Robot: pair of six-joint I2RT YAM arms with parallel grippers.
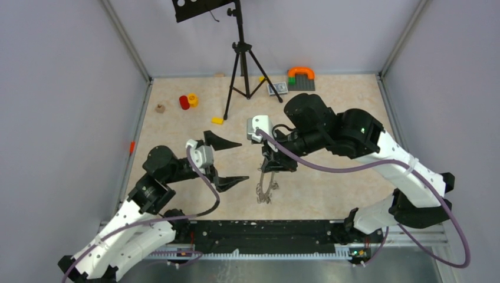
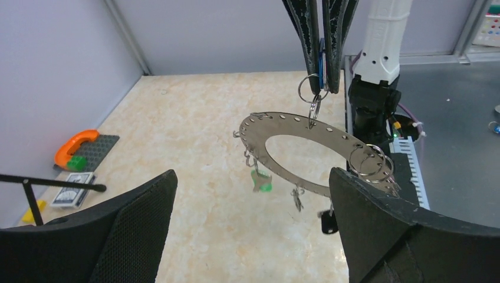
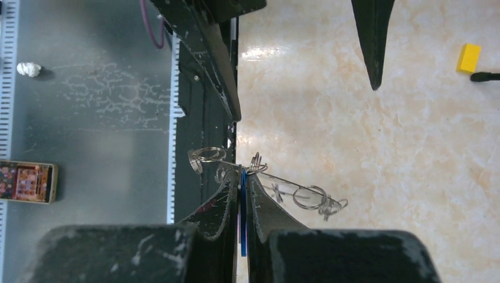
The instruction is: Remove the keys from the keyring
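The keyring (image 2: 255, 137), a wide flat grey ring, hangs tilted in mid-air from a small split ring. My right gripper (image 3: 242, 180) is shut on a blue-tagged key (image 3: 242, 212) joined to that split ring; it comes down from above in the left wrist view (image 2: 322, 53). More keys dangle under the ring: a green-tagged one (image 2: 261, 181), a small silver one (image 2: 297, 199) and a black-headed one (image 2: 328, 223). My left gripper (image 2: 253, 230) is open wide, level with the ring's near side, nothing between its fingers. From above, the ring (image 1: 266, 190) hangs below the right gripper (image 1: 272, 167), just right of the left gripper (image 1: 243, 160).
A black tripod (image 1: 240, 59) stands at the back centre. Small toys lie behind: a red and yellow piece (image 1: 187, 101), a yellow block (image 1: 217, 121), an orange arch on a grey plate (image 1: 301, 75), a card deck (image 1: 277, 88). The black base rail (image 1: 271, 236) runs along the near edge.
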